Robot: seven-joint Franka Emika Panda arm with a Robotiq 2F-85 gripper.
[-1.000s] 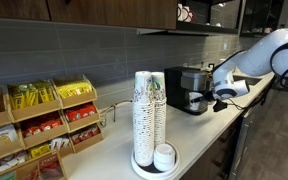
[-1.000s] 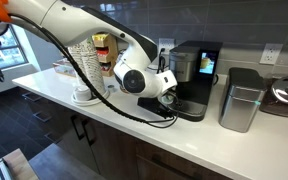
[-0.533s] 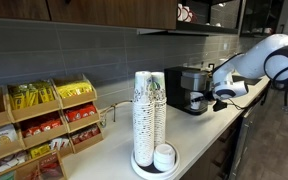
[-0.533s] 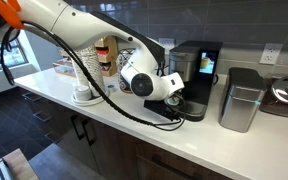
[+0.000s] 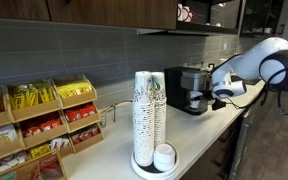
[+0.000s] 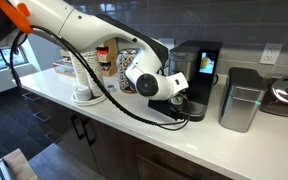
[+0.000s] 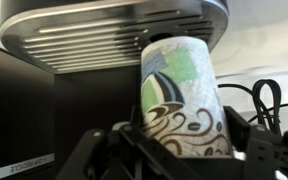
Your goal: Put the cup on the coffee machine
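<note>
Moved: arm [image 6: 84, 25] had edged closer to the coffee machine [image 6: 198, 70] than a second before
Jaws: gripper [image 7: 179, 140] clamped on the cup [image 7: 179, 85]
Cup: held at the machine's front, far end by its ribbed silver part [image 7: 94, 35]

Arm [image 6: 74, 22]: glossy white shell with rounded tubular links, seen in both exterior views. Orange band [image 6: 20, 12] on the link at eleven o'clock in an exterior view. Joint housing [image 6: 144, 82]: round and white, with a dark circular cap on its face. Black cable [image 6: 134, 113]: loose, hanging in a loop below the links. Bulbous white link [image 5: 269, 60] at three o'clock in an exterior view, with a dark ring at its seam. Pincer [image 7: 184, 150]: matte black, with blocky fingers [image 7: 106, 155] at six o'clock in the wrist view. Thin black cables [image 7: 267, 98] curve at three o'clock.
</note>
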